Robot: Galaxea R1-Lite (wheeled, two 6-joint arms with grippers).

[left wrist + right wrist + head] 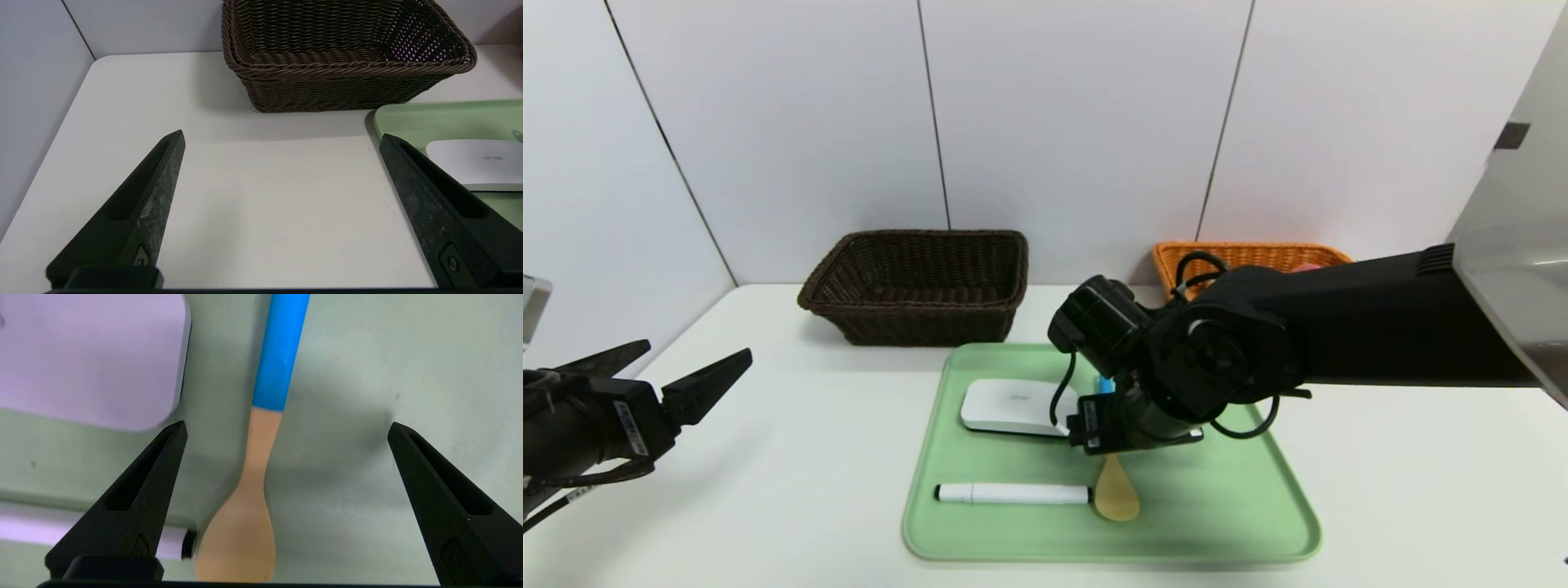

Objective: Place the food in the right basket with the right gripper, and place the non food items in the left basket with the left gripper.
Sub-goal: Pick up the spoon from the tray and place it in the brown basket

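- Spoon (pixel 261 457) lies on the near-middle tray (pixel 1217 506), right of the marker (pixel 1011 492), between the right end effector's (pixel 286 428) released fingers.
- Gripping this non-food would misroute it toward the orange basket (pixel 1241 255).
- Left end effector (pixel 282 139), released, idles near-left over the tabletop (pixel 245 196).

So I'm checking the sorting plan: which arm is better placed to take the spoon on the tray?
Nearest is the right gripper, open over the spoon on the green tray. But as a non-food item it belongs to the left gripper, open beside the tray.
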